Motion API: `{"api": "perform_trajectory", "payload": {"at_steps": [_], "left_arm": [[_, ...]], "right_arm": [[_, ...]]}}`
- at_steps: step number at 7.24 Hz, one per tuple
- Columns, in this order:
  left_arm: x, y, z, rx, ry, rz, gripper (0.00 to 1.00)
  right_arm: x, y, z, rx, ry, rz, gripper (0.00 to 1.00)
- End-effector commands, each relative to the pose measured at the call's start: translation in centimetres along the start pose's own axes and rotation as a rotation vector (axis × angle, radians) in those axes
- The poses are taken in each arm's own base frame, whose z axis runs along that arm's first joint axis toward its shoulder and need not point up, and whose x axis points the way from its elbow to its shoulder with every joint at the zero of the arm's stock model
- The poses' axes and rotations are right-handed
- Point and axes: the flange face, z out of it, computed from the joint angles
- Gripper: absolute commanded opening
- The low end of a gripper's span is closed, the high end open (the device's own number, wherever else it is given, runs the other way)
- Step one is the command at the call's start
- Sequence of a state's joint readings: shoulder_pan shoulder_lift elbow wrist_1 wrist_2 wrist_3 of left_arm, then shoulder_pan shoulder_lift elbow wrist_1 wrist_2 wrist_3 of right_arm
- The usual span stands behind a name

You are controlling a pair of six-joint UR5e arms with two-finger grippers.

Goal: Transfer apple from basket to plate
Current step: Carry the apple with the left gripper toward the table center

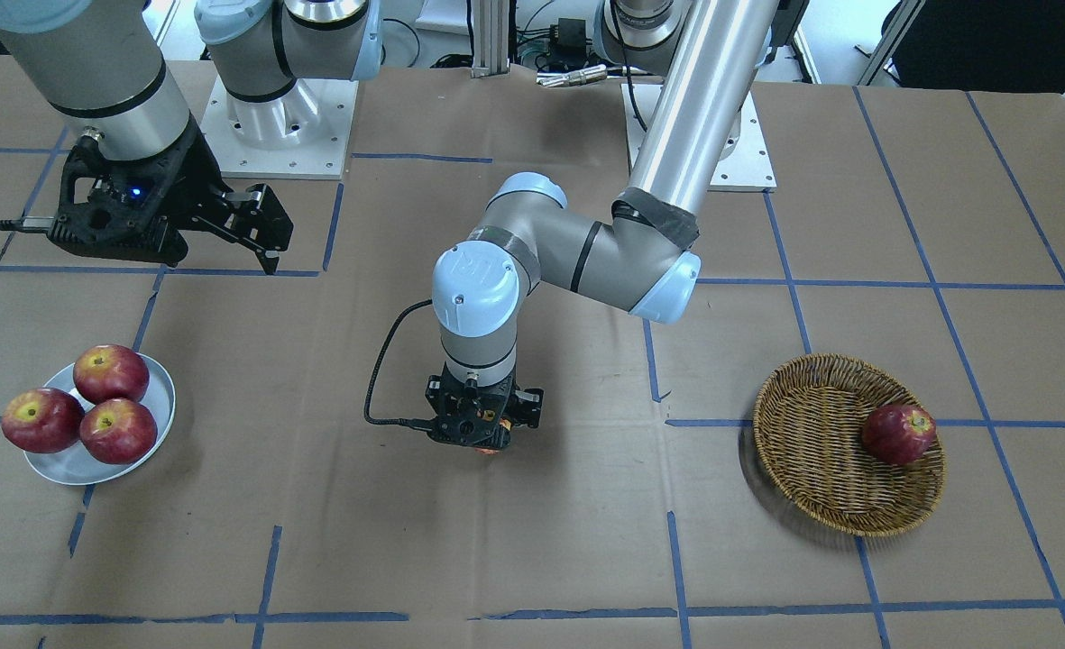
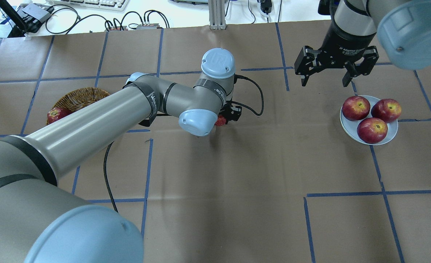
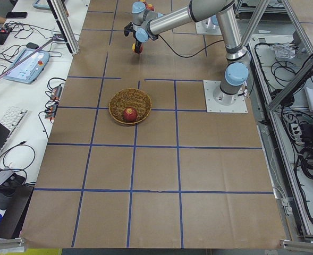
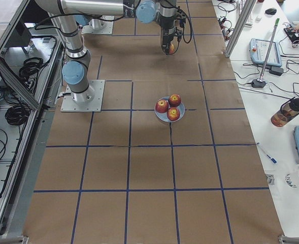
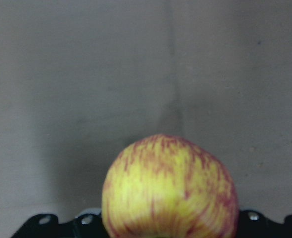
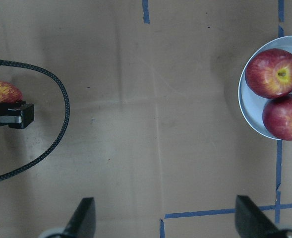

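The left claw [image 1: 487, 440] is clamped narrow around the apple [image 5: 169, 191], its yellow, red-streaked skin filling the wrist view. It holds the fruit at or barely above the brown paper-covered table [image 2: 237, 182], about midway between the table's left and right ends and well apart from both dishes.

The basket [image 1: 812, 433] sits towards the left end of the table, nearer the far edge than the robot's edge. A single dark red apple [image 1: 898, 434] lies inside it against the rim.

Towards the right end, the plate [image 2: 350, 128] carries three red apples [image 2: 372, 130] packed close together. The right claw [image 2: 324, 82] hangs spread wide and empty, just off the plate towards the middle of the table, touching nothing.
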State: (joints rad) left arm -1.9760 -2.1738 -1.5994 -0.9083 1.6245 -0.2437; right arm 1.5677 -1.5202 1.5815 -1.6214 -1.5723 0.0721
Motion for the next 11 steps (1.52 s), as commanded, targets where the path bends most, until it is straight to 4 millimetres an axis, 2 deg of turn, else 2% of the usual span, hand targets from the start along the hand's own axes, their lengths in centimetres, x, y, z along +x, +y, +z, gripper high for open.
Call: {"api": "perform_trajectory", "payload": {"at_steps": [1, 2, 3, 5, 6, 7, 8, 9, 10, 11], "left_arm": [[0.5, 0.0, 0.4, -0.006, 0.006, 0.003, 0.50], [0.5, 0.1, 0.6, -0.009, 0.004, 0.002, 0.61], [0.5, 0.2, 0.6, -0.010, 0.002, 0.005, 0.66], [0.5, 0.2, 0.7, -0.011, -0.001, 0.003, 0.91], [0.8, 0.4, 0.6, -0.009, -0.002, 0.008, 0.98], [1.0, 0.5, -0.3, 0.004, -0.002, 0.012, 0.98], [1.2, 0.4, -1.9, 0.025, 0.004, 0.017, 0.98], [0.7, 0.4, -5.4, 0.070, 0.017, 0.011, 0.99], [-1.0, 1.0, -10.5, 0.092, 0.022, -0.007, 0.99], [-4.2, 1.9, -14.7, 0.063, 0.021, -0.036, 0.99]], "right_arm": [[-0.1, 0.0, 0.0, 0.000, 0.000, -0.001, 1.00], [-0.1, 0.0, 0.0, 0.000, 0.000, -0.002, 1.00], [0.0, 0.0, 0.0, 0.000, 0.000, 0.000, 1.00], [0.0, 0.0, 0.0, 0.000, 0.000, 0.000, 1.00], [0.0, 0.0, 0.0, 0.000, 0.000, 0.000, 1.00], [0.0, 0.0, 0.0, 0.000, 0.000, 0.000, 1.00], [0.0, 0.0, 0.0, 0.000, 0.000, 0.000, 1.00], [0.0, 0.0, 0.0, 0.000, -0.001, 0.000, 1.00], [0.0, 0.0, 0.1, -0.002, -0.001, 0.000, 1.00], [-0.1, 0.0, 0.1, -0.002, -0.001, -0.001, 1.00]]}}
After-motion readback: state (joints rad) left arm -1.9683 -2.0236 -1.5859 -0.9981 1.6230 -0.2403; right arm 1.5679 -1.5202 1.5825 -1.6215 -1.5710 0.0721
